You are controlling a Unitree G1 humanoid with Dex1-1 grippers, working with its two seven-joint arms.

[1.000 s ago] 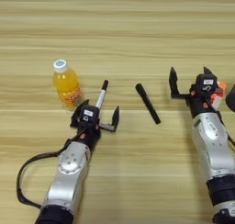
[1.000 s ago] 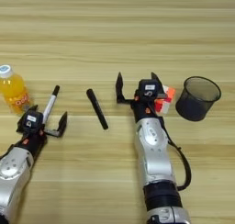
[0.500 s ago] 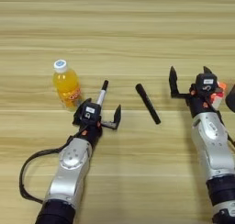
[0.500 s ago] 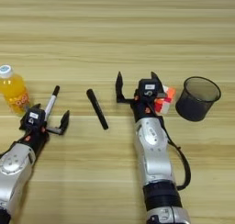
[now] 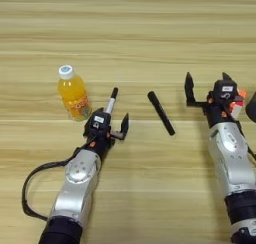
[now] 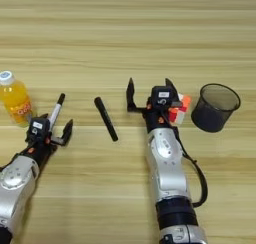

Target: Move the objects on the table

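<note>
- White marker lies between my left gripper's spread fingers; closing askew could knock the juice bottle.
- My right gripper gapes, empty, touching the puzzle cube.

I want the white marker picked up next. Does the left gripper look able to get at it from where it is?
Probably yes. The left gripper is open at the near end of the white marker, with nothing between them. The orange-juice bottle stands to the left, apart.

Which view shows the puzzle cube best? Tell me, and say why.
The right eye view: the puzzle cube shows beside the right gripper, left of the black mesh cup. The left eye view shows only a sliver of it at the right edge.
</note>
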